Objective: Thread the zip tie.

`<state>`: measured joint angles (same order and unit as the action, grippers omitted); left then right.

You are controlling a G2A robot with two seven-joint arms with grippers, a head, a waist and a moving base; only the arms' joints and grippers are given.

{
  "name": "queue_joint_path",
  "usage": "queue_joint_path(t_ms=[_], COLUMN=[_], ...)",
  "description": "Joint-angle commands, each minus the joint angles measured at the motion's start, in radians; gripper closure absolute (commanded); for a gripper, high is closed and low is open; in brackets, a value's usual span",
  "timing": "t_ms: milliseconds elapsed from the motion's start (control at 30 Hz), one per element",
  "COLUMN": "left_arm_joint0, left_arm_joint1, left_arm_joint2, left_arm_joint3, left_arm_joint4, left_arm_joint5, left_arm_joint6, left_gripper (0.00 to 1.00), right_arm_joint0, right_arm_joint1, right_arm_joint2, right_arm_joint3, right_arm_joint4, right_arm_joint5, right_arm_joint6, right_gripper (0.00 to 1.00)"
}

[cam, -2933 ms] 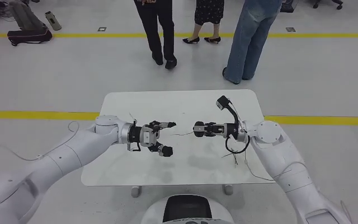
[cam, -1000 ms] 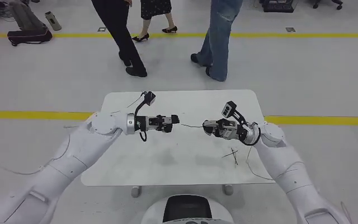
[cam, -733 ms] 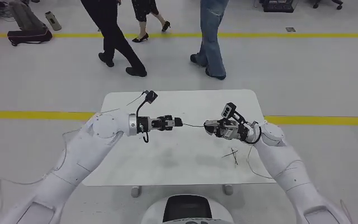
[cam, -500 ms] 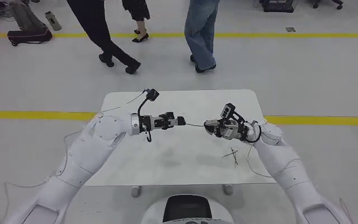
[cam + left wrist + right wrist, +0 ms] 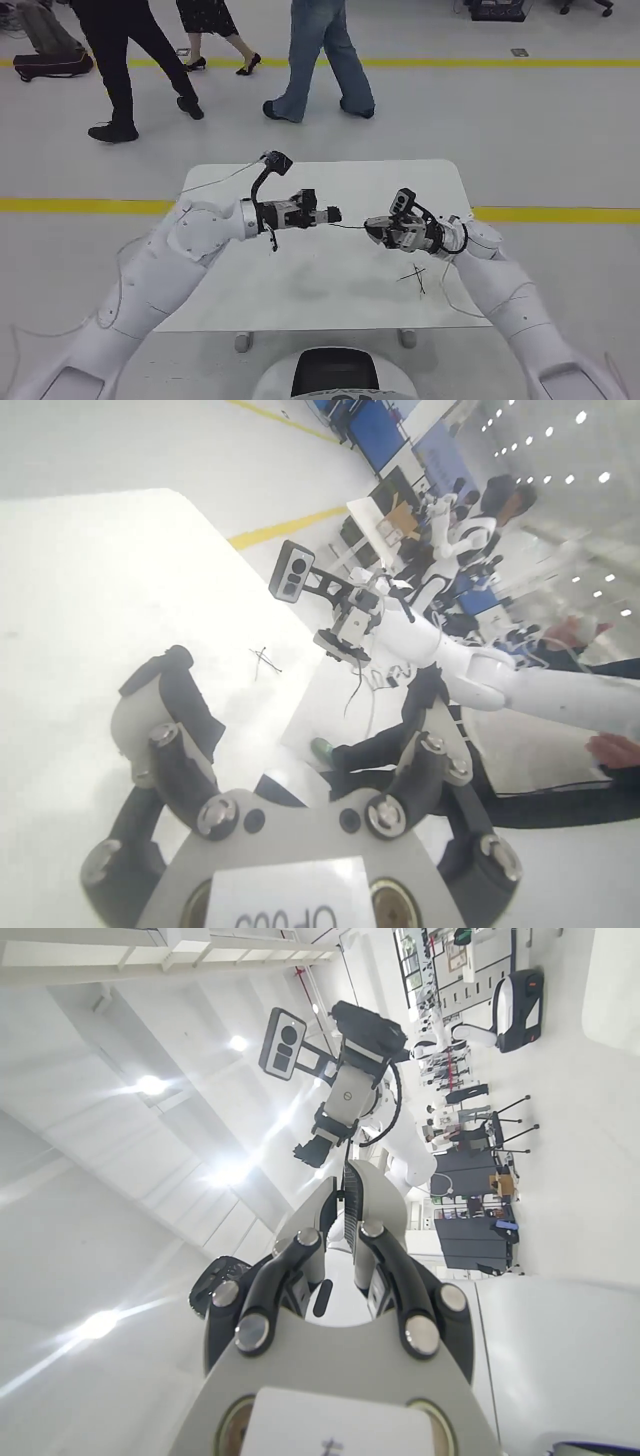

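White table (image 5: pixel 300 290), right claw (image 5: pixel 370 228) pinching zip tie (image 5: pixel 348 226)

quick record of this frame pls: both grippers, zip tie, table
right gripper: above table, jaws shut on zip tie
zip tie: held roughly level in the air, free end towards left gripper
left gripper: faces right gripper, jaws open in its wrist view, at the zip tie's free end; contact unclear
spare ties: small heap on table, by the right arm
threaded: cannot tell
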<state>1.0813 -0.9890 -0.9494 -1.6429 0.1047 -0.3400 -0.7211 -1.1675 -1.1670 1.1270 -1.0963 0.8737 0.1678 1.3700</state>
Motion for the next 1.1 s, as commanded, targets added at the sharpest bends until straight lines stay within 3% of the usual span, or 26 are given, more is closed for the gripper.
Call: queue_joint_path(t_ms=[0, 267, 533, 633, 800, 1067], left_arm_joint0=[0.0, -0.042, -0.042, -0.038, -0.054, -0.071], left_arm_joint1=[0.003, 0.029, 0.029, 0.03, 0.034, 0.039], left_arm_joint2=[0.014, 0.116, 0.116, 0.122, 0.128, 0.148], left_arm_joint3=[-0.027, -0.073, -0.073, -0.067, -0.089, -0.112], left_arm_joint4=[0.04, 0.117, 0.117, 0.146, 0.144, 0.103], left_arm_joint5=[0.0, 0.0, 0.0, 0.0, 0.0, 0.0], left_arm_joint6=[0.025, 0.094, 0.094, 0.084, 0.04, 0.036], left_gripper=[0.0, 0.0, 0.0, 0.0, 0.0, 0.0], right_arm_joint0=[0.008, 0.038, 0.044, 0.026, 0.028, 0.039], right_arm_joint1=[0.0, -0.009, -0.011, -0.011, -0.008, -0.009], right_arm_joint2=[-0.004, -0.032, -0.034, -0.035, -0.035, -0.049], right_arm_joint3=[0.012, 0.055, 0.069, 0.04, 0.023, 0.02], right_arm_joint4=[0.0, 0.033, 0.045, 0.047, 0.038, 0.023], right_arm_joint5=[0.009, 0.021, 0.008, 0.009, 0.022, 0.03], right_arm_joint6=[0.012, 0.02, 0.02, -0.007, 0.015, 0.02], right_gripper=[1.0, 1.0, 1.0, 1.0, 1.0, 1.0])
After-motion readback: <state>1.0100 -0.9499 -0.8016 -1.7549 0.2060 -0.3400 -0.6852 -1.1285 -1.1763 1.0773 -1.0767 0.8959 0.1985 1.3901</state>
